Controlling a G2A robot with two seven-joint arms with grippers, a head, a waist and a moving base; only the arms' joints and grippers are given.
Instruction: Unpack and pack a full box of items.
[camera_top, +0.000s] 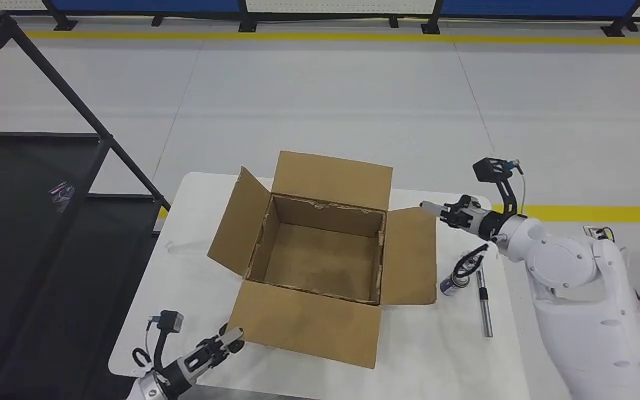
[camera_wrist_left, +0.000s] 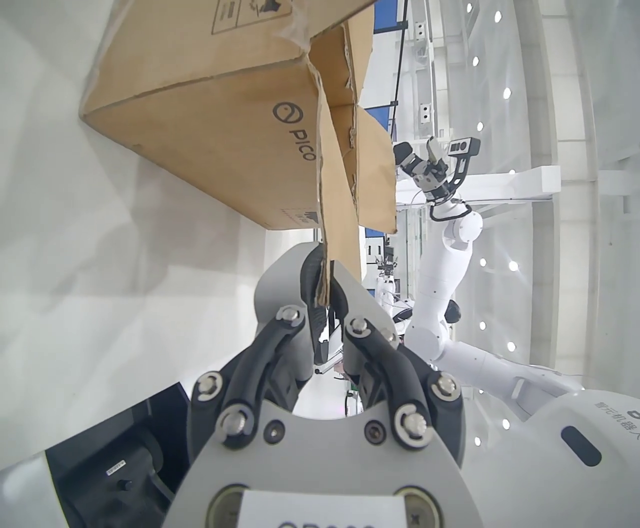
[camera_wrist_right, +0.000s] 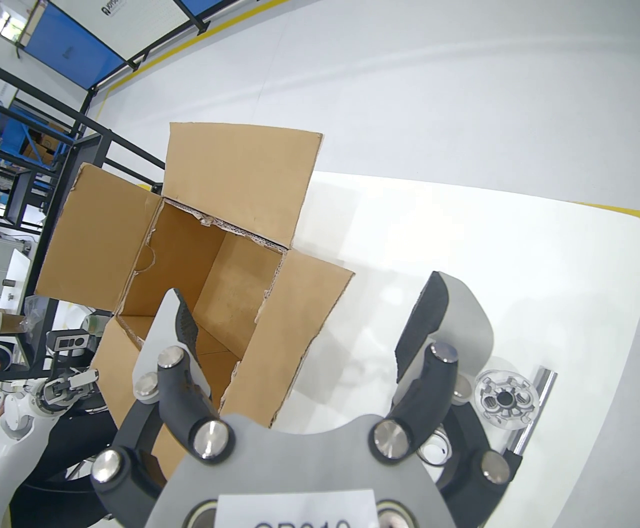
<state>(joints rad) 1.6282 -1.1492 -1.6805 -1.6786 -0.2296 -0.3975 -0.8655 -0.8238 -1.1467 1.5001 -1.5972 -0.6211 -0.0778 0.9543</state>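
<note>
The open box (camera_top: 330, 182) sits on the table (camera_top: 440, 345). The left claw (camera_wrist_left: 325, 287) pinches a corner of its near flap (camera_top: 310, 325); the right claw (camera_wrist_right: 305, 325) hangs spread beside the right flap (camera_top: 410, 255).

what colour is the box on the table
Plain brown cardboard; the box shows best in the top view.

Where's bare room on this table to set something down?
Bare: the table strip between the box's left flap and the table edge, plus the box floor. Crowded: right of the box, with a metal rod and spool.
</note>
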